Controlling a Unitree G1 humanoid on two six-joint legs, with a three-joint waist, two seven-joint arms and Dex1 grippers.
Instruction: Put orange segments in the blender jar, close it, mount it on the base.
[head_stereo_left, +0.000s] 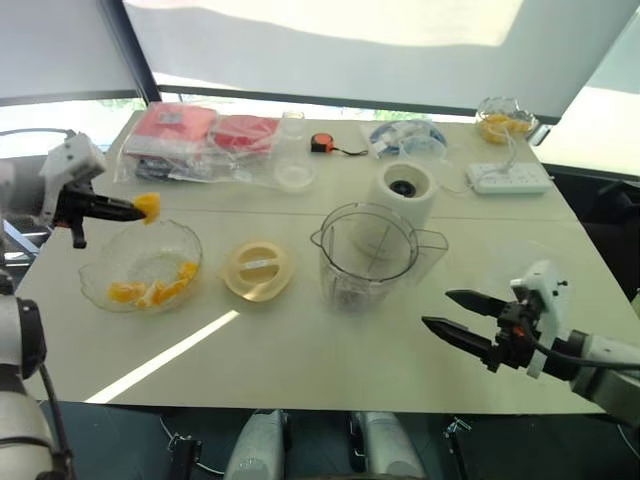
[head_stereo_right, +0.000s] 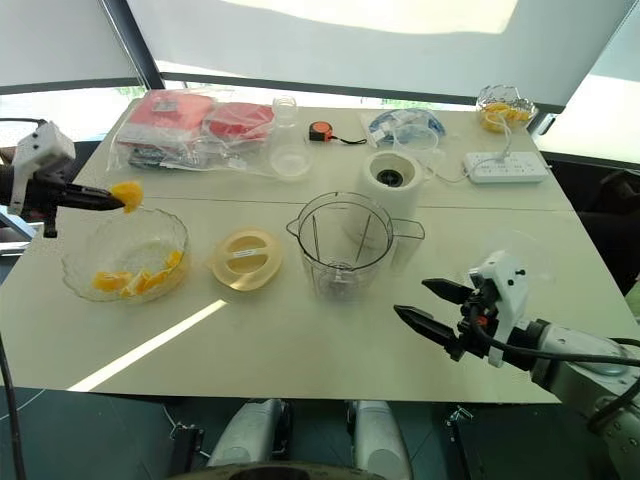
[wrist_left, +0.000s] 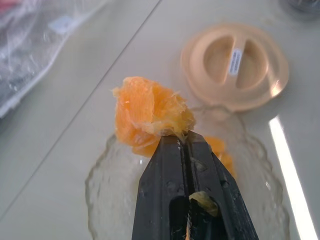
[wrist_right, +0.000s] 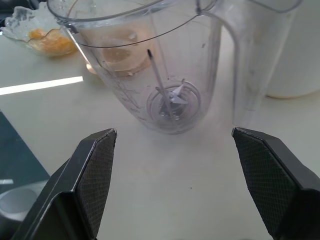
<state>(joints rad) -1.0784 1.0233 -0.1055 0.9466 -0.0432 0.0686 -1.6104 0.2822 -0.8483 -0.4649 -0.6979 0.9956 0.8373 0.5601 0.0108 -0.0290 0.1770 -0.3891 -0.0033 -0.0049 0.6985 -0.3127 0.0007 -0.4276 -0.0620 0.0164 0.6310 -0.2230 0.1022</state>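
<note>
Glistening orange segment (wrist_left: 150, 117): ragged, pulpy; blender jar (head_stereo_left: 368, 256) clear.

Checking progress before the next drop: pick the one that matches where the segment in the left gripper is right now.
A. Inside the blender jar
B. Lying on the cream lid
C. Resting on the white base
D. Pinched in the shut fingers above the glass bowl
D: the left gripper is shut on an orange segment, held above the glass bowl, while the blender jar holds no fruit.

Tape measure (head_stereo_left: 322, 144), power strip (head_stereo_left: 508, 178), red packets (head_stereo_left: 172, 128) along table's (head_stereo_left: 300, 350) far edge.
</note>
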